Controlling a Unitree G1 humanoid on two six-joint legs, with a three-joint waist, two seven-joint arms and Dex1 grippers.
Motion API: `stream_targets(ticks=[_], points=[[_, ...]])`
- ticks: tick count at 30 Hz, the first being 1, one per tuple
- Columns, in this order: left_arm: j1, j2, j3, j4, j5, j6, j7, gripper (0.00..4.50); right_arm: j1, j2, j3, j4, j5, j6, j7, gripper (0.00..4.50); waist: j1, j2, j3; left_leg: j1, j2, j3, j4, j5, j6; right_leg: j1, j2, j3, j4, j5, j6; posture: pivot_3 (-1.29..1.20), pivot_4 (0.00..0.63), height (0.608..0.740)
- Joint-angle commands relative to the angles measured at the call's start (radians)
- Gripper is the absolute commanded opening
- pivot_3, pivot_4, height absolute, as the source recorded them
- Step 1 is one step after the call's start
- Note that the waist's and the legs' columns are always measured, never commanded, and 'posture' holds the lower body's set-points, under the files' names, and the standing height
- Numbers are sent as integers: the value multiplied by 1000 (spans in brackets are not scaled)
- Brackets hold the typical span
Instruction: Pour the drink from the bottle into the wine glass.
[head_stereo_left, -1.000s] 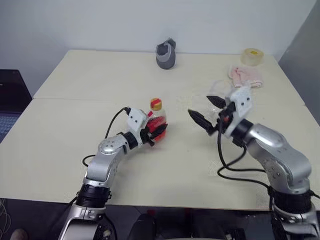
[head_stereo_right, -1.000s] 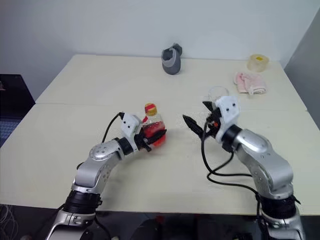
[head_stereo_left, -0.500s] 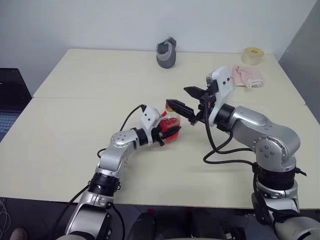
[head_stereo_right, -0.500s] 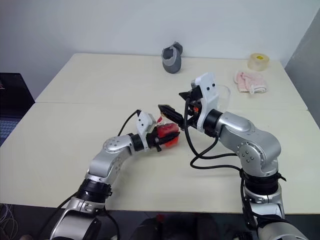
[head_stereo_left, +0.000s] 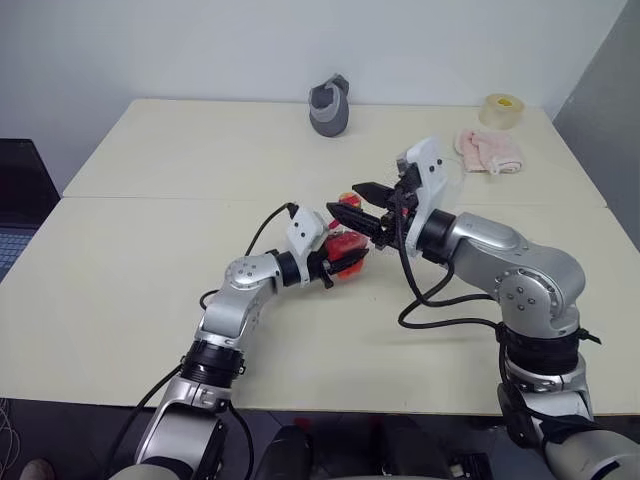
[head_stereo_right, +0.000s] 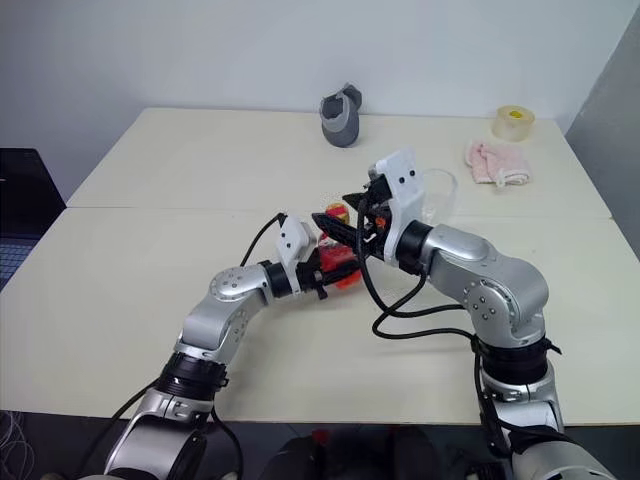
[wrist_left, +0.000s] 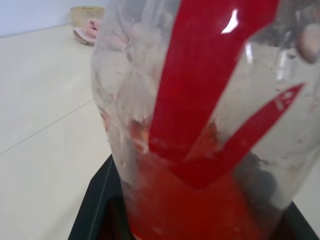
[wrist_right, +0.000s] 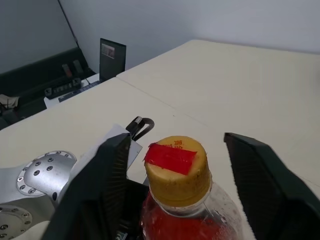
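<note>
Fingers of the left gripper (head_stereo_left: 335, 262) clamped on the bottle (head_stereo_left: 347, 250), held upright just above the counter (head_stereo_left: 150, 250), presumably to steady it for uncapping. Right gripper (wrist_right: 177, 192): 2 fingers (wrist_right: 100, 185) apart, straddling the yellow cap (wrist_right: 176, 169) without contact, likely poised to close and twist. Drink (wrist_left: 200, 210) sits in the bottle's lower half. Wine glass (head_stereo_right: 437, 195) stands behind the right arm, unfilled.

Before me stands a pale cream table (head_stereo_left: 150, 250) with a seam running left to right, against a plain white wall (head_stereo_left: 200, 45). Far left sits a dark laptop (head_stereo_left: 22, 185).
</note>
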Motion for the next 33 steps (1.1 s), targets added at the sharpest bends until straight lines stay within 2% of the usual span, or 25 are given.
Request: stream_targets(ticks=[1, 3, 9, 14, 21, 28, 33], points=[[-29, 2, 9, -18, -5, -12, -10, 1759, -30, 6, -26, -15, 9, -29, 4, 1760, 0, 0, 0, 0, 0, 0, 0, 0, 0, 0, 0, 0, 0, 0, 0, 0, 150, 740], [-30, 3, 10, -23, -6, -7, -9, 1759, -26, 11, -29, -17, 13, -33, 4, 1291, 0, 0, 0, 0, 0, 0, 0, 0, 0, 0, 0, 0, 0, 0, 0, 0, 150, 740], [13, 25, 20, -149, -35, 57, 0, 1759, -26, 22, -20, -16, 7, -73, 31, 1292, -1, 0, 0, 0, 0, 0, 0, 0, 0, 0, 0, 0, 0, 0, 0, 0, 150, 740], [84, 79, 42, -336, -86, 130, -13, 1759, -62, -10, 40, 28, 15, -177, 232, 1292, -10, 1, 0, 0, 0, 0, -1, 0, 0, -1, 0, 1, -1, 0, 0, 0, 150, 740], [122, 147, 91, -471, -156, 203, -16, 1759, -134, -50, 114, 98, 50, -260, 560, 1292, -14, 1, 0, 0, 1, 0, 0, -2, 3, 0, 0, 0, 0, 0, 0, 0, 150, 740], [159, 189, 109, -516, -196, 244, -16, 1759, -212, -44, 117, 196, 35, -274, 653, 1292, -16, 1, 1, 0, 1, 0, 0, -2, 3, 0, 0, 0, -1, 0, 0, 0, 150, 740], [171, 198, 128, -503, -192, 243, 8, 1759, -224, -84, 27, 199, 100, -175, 611, 2999, -16, 1, 1, 0, 1, -1, 0, -2, 3, 0, 0, 0, -1, 0, 0, 0, 150, 740]])
